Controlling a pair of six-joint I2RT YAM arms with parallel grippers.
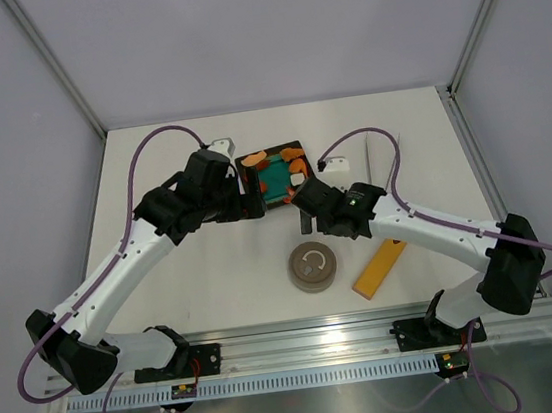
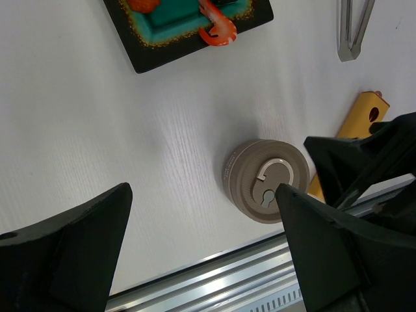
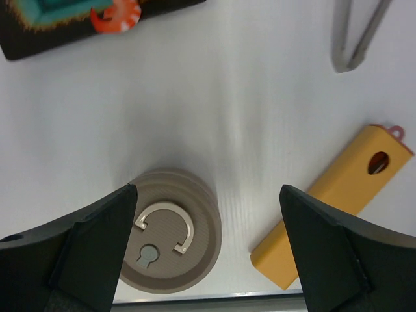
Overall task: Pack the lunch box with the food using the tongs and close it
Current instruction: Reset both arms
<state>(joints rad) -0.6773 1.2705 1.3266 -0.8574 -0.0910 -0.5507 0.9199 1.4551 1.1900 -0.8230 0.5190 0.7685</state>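
Note:
The lunch box (image 1: 313,265) stands near the front rail with its grey-brown lid (image 3: 170,239) on; the lid also shows in the left wrist view (image 2: 268,180). The food (image 1: 273,166) lies on a square black plate (image 1: 292,148), with a red-orange shrimp piece (image 2: 218,29) at the plate's edge. The tongs (image 1: 369,167) lie on the table right of the plate, joined end visible (image 3: 344,60). My left gripper (image 1: 243,203) is open beside the plate's left side and holds nothing (image 2: 203,192). My right gripper (image 1: 305,215) hangs open above the lunch box, also holding nothing (image 3: 208,190).
A long yellow-orange flat bar (image 1: 380,267) lies right of the lunch box, close to the front rail (image 1: 302,339). The right arm's black body (image 2: 364,156) crosses the right side of the left wrist view. Walls enclose the table on the left, back and right.

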